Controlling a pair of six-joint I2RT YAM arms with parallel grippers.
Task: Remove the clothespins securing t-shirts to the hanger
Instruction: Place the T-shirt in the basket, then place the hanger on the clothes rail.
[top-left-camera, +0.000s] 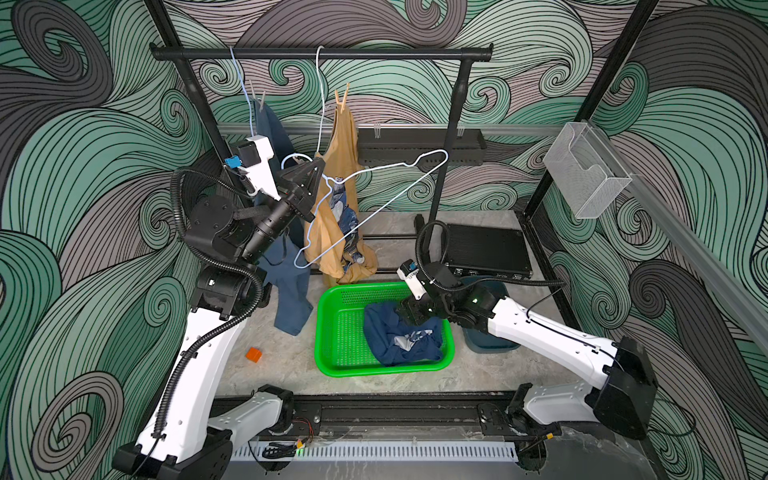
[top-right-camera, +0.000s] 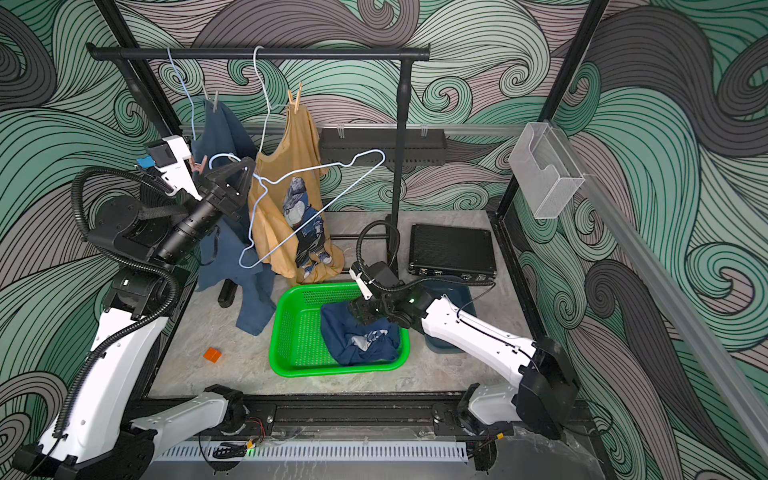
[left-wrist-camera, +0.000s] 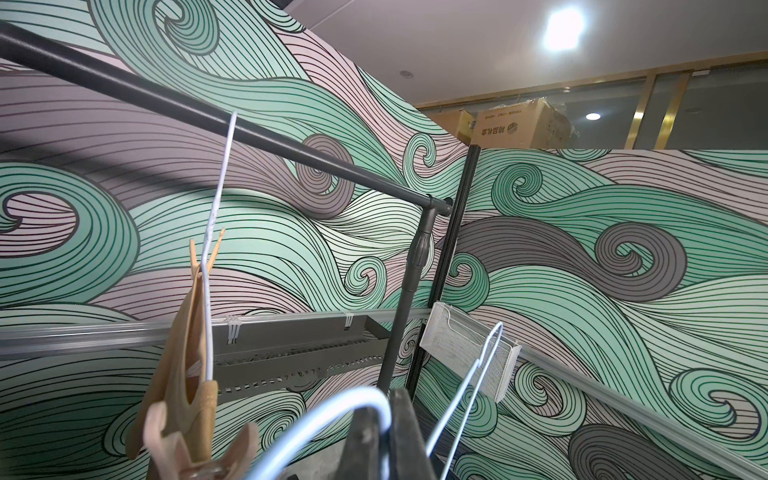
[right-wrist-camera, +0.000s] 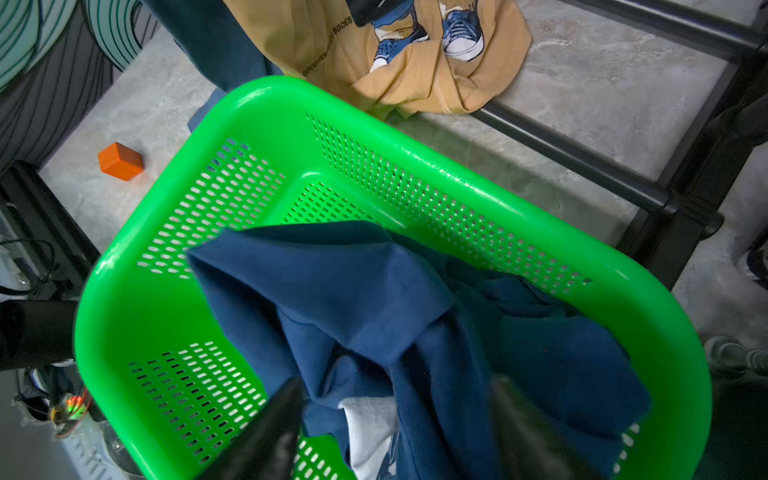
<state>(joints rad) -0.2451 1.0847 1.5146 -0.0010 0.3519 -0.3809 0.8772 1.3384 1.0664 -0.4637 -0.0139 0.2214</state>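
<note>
1. Over the green basket (top-left-camera: 319, 332) at the near centre of the counter (top-left-camera: 291, 357), the right end effector (right-wrist-camera: 395, 384) hangs released, fingers wide above the navy shirt (top-left-camera: 399, 336) lying inside. We should lift straight up so no cloth snags.
2. At far left, the left end effector (top-left-camera: 309, 174) is clenched on the empty hanger (left-wrist-camera: 353, 394); we hold it clear of the mustard shirt (top-left-camera: 338, 166).
3. We count three shirts: navy, mustard and the blue shirt (top-left-camera: 291, 299). The last two hang from the far rail (top-left-camera: 374, 53).
4. We count three clothespins: the tan clothespin (top-left-camera: 343, 102) on mustard, the grey clothespin (top-left-camera: 262, 102) on blue, and the pink clothespin (left-wrist-camera: 160, 428) beside the left end effector.
</note>
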